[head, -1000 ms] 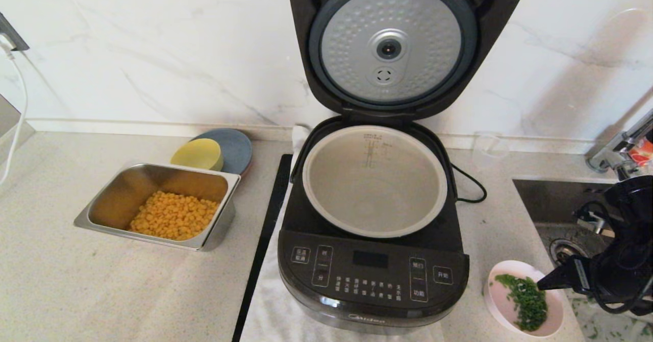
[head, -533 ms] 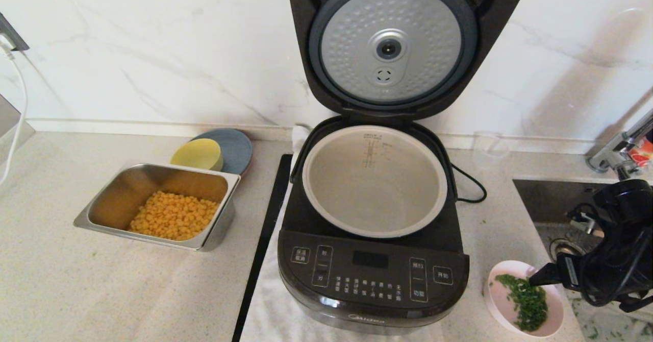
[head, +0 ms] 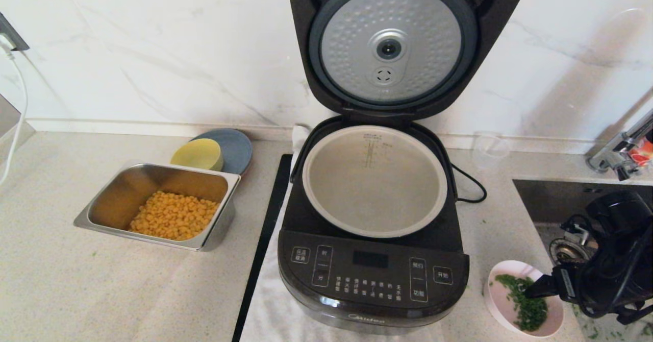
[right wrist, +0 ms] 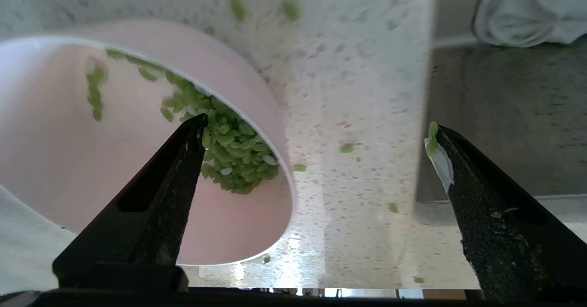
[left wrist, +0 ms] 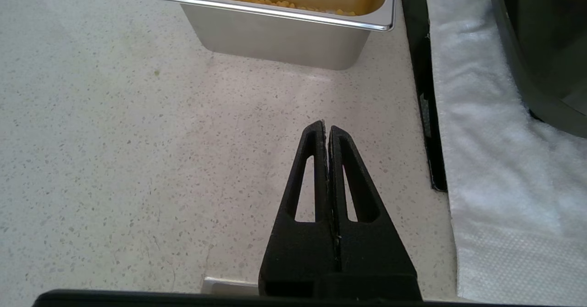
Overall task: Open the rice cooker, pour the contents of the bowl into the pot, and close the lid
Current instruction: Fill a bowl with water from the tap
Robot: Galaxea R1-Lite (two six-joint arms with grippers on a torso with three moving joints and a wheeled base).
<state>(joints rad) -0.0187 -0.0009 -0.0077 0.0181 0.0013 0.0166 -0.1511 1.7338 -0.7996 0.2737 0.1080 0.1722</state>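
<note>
Straddling the right-hand rim of the bowl [right wrist: 137,169], the right gripper [right wrist: 316,137] stands wide open, holding nothing: one finger over the chopped greens [right wrist: 229,151] inside, the other outside above the counter [head: 76,281]. Left of the bowl, the rice cooker [head: 372,281] has its lid [head: 403,46] raised and pot [head: 375,178] exposed. Fingers pressed together, the left gripper [left wrist: 327,130] hovers near the steel tray [left wrist: 275,36].

White marble wall [head: 153,51]; speckled stone counter [head: 76,281]; sink [head: 556,199] at right.
</note>
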